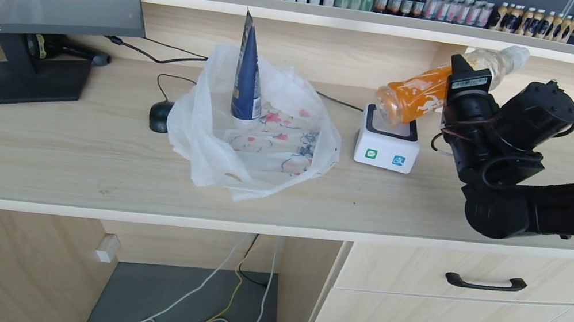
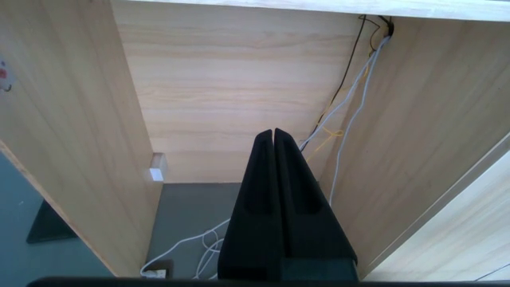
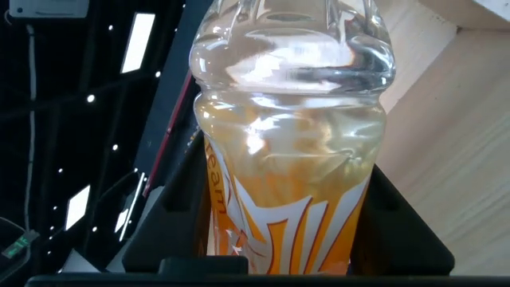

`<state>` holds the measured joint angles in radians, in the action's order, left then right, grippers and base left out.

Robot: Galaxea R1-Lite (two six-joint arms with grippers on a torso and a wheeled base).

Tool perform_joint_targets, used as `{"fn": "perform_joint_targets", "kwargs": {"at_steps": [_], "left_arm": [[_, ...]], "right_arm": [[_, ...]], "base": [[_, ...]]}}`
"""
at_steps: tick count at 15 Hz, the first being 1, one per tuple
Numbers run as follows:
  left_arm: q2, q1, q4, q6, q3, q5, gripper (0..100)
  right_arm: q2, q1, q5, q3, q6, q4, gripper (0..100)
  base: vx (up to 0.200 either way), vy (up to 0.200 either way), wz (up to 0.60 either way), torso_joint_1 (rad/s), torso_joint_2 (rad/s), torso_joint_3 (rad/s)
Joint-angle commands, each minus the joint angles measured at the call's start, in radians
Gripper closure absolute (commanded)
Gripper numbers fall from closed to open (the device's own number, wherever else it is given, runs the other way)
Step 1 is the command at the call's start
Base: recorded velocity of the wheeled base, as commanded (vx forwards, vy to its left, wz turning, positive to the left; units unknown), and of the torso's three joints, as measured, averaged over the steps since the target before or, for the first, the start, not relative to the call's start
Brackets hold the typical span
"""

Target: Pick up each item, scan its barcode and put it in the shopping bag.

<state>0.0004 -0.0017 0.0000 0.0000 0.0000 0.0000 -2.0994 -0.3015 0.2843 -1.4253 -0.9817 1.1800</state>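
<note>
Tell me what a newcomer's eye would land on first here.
First, the orange-labelled clear plastic drink bottle, clamped in the right gripper and tilted with its base over the white cube-shaped scanner on the right part of the pale wooden counter. Next, the tall dark blue tube standing upright inside the crumpled white plastic bag at mid-counter.
</note>
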Motion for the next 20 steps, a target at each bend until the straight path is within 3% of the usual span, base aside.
{"fn": "perform_joint_targets", "kwargs": {"at_steps": [1,18,20], "left_arm": [[0.0,0.0,0.0,0.0,0.0,0.0,100],[0.0,0.0,0.0,0.0,0.0,0.0,100],[0.0,0.0,0.0,0.0,0.0,0.0,100]], "right_arm": [[0.001,-0.001,0.0,0.0,0.0,0.0,100],[0.042,-0.008,0.003,0.002,0.0,-0.002,100],[0.101,-0.027,0.004,0.002,0.0,-0.063,100]], "base": [[0.0,0.0,0.0,0.0,0.0,0.0],[0.0,0.0,0.0,0.0,0.0,0.0],[0.0,0.0,0.0,0.0,0.0,0.0]]}}
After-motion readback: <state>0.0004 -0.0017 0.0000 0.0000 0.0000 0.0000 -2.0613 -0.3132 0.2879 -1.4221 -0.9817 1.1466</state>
